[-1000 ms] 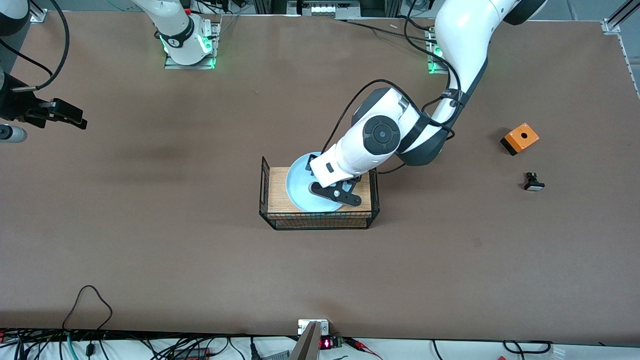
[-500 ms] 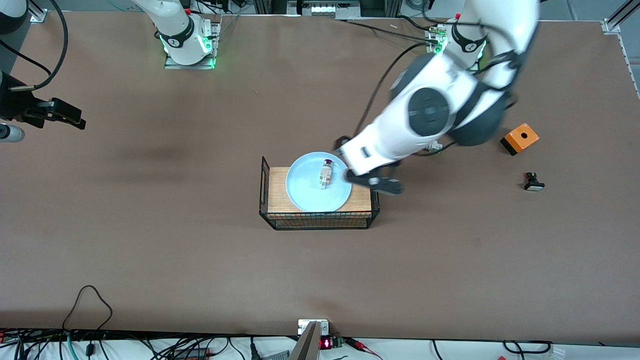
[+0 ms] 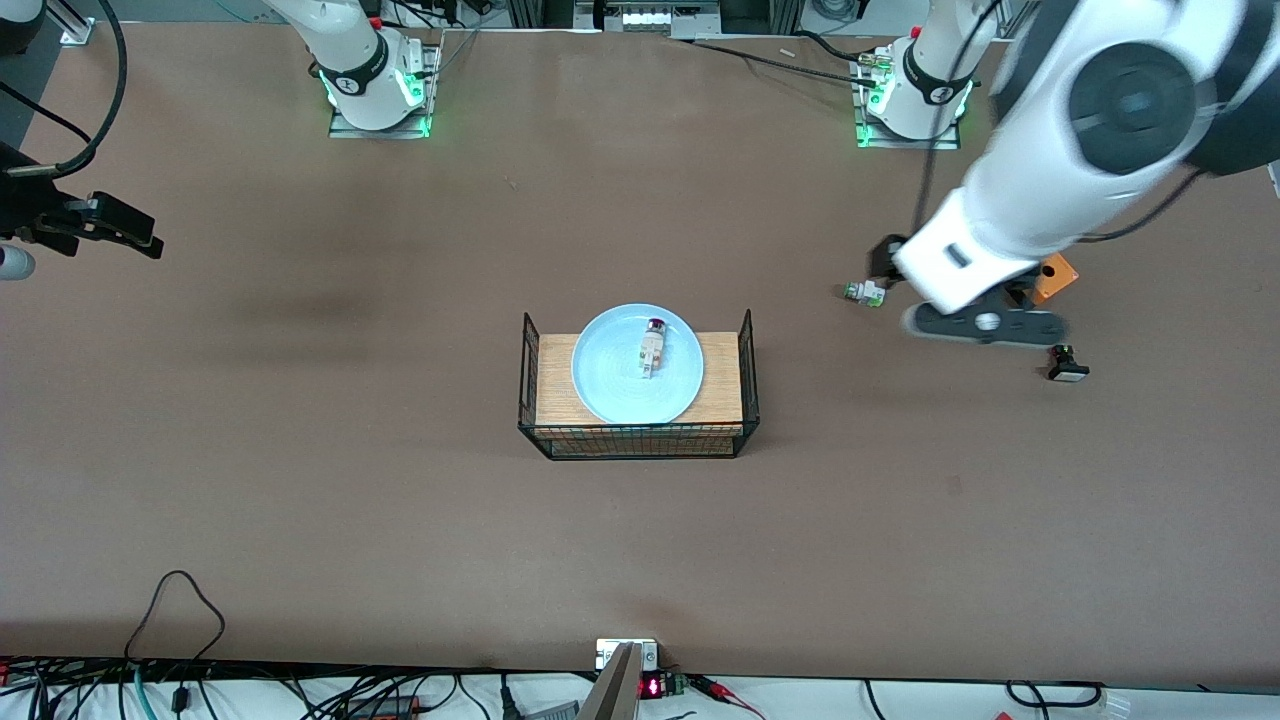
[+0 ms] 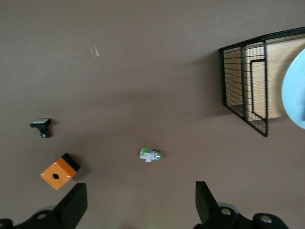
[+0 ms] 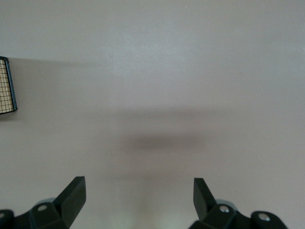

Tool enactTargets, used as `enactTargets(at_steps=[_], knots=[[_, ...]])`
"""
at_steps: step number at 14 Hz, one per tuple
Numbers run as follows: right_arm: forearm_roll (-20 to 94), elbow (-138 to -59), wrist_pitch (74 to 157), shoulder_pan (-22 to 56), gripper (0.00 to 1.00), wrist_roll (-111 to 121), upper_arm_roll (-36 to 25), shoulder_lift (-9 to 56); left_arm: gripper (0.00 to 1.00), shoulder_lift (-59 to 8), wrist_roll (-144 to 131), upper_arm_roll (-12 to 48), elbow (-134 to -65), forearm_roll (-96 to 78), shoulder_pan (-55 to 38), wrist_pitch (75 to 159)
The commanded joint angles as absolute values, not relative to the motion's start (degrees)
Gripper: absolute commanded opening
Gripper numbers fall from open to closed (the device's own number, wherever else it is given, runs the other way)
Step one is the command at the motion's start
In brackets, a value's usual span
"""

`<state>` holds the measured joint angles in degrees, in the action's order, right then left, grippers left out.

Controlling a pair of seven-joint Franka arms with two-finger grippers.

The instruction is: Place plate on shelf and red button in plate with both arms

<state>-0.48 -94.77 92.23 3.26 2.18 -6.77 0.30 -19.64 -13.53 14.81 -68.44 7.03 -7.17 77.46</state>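
Observation:
The light-blue plate [image 3: 610, 385] lies on the wooden board [image 3: 553, 385] inside the black wire basket [image 3: 640, 441]. On the plate rests the red button [image 3: 652, 351], white-bodied with its red cap pointing toward the robots' bases. My left gripper [image 3: 985, 325] hangs open and empty over the table at the left arm's end, by the orange box. In the left wrist view the left gripper [image 4: 140, 205] shows wide-open jaws, with the plate's rim [image 4: 295, 90] at the picture's edge. My right gripper [image 3: 135, 232] waits open and empty at the right arm's end; the right gripper [image 5: 138, 195] sees bare table.
A green-capped white part [image 3: 864, 293] [image 4: 150, 154], an orange box [image 3: 1053, 277] [image 4: 59, 172] and a black button with white cap [image 3: 1066, 364] [image 4: 41, 128] lie toward the left arm's end. The wire basket [image 4: 245, 90] [image 5: 5, 86] has tall end walls.
The left gripper opened over the plate and left the red button lying on it. It then rose and swung away toward the left arm's end. The right arm barely moved.

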Motion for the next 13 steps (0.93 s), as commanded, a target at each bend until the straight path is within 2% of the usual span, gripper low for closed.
enactTargets(at_steps=[1,3,5,13], knots=[[-0.6,-94.4,91.3,3.3,1.0,2.5,-6.7,-0.4,1.0,-11.4,-7.1,9.6,-78.3,4.4,-5.9,82.0],[-0.5,-94.4,91.3,3.3,1.0,2.5,-6.7,-0.3,1.0,-4.3,-3.6,4.8,-89.1,0.6,-5.9,89.9],[-0.5,-94.4,91.3,3.3,1.0,2.5,-6.7,-0.3,1.0,-0.2,-3.3,2.6,-95.5,0.6,-6.3,96.5],[-0.4,-94.4,91.3,3.3,1.0,2.5,-6.7,-0.3,1.0,0.7,-3.2,1.1,-97.6,1.2,-6.3,96.1]])
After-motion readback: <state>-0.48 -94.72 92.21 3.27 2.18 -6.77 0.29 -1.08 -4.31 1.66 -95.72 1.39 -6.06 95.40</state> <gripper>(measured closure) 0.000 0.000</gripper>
